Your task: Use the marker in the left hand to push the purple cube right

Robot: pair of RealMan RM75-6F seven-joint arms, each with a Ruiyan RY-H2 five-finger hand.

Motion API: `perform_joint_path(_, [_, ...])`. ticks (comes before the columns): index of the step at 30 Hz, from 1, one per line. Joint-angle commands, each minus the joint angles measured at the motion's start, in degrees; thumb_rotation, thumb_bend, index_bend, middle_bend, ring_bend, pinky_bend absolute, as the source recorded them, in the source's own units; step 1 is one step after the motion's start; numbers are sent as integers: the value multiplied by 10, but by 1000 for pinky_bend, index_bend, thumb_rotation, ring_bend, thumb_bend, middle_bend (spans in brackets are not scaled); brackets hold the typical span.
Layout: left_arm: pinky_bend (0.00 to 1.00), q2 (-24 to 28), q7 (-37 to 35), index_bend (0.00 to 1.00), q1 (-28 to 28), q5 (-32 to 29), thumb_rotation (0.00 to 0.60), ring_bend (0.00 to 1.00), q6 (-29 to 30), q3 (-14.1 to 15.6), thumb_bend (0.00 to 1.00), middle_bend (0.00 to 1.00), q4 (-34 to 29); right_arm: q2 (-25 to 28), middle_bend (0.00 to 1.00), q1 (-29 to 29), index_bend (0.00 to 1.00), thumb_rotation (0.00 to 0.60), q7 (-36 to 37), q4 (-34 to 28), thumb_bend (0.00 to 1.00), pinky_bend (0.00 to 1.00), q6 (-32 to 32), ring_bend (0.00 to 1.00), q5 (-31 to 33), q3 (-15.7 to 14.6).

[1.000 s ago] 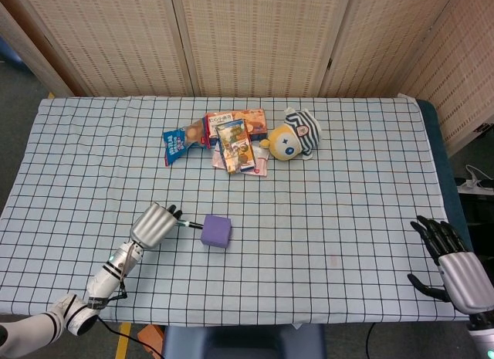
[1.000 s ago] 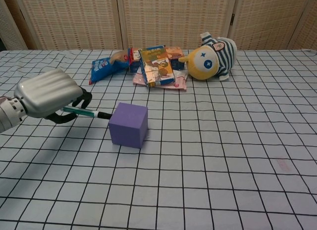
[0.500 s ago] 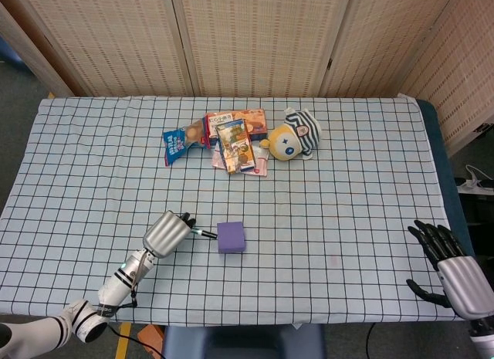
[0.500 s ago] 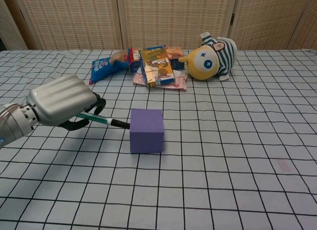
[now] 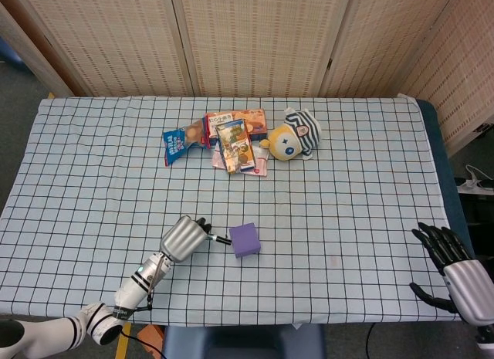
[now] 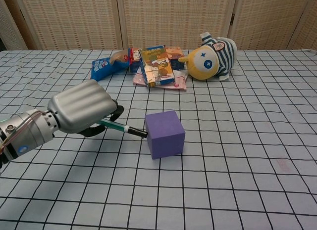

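Your left hand (image 6: pixel 81 109) is gripping the marker (image 6: pixel 121 128), fingers curled around its barrel, and the black tip is touching the left face of the cube (image 6: pixel 165 134). The cube is sitting on the checked cloth (image 6: pixel 237 156) near the front edge, turned slightly askew to the grid, well apart from the snack packs (image 6: pixel 154 66) and the plush toy (image 6: pixel 210 58) at the back. Your right hand (image 5: pixel 461 272) is hanging off the table's right front corner, fingers spread, holding nothing.
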Motion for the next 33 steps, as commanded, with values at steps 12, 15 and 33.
perform_joint_path(12, [1000,-29,15,792,-21,-22,600,1000,-18,-19,643,837,10,6,0,-8,0,600,14,5,137,0,17,0,-4,-1])
perform_joint_path(15, [1000,-38,18,793,-27,-25,600,1000,-20,-24,643,837,19,7,0,-8,0,600,17,6,137,0,18,0,-4,-1])
perform_joint_path(33, [1000,-116,34,793,-71,-31,600,1000,-28,-47,642,838,70,13,0,-11,0,600,20,4,138,0,18,0,-3,-3])
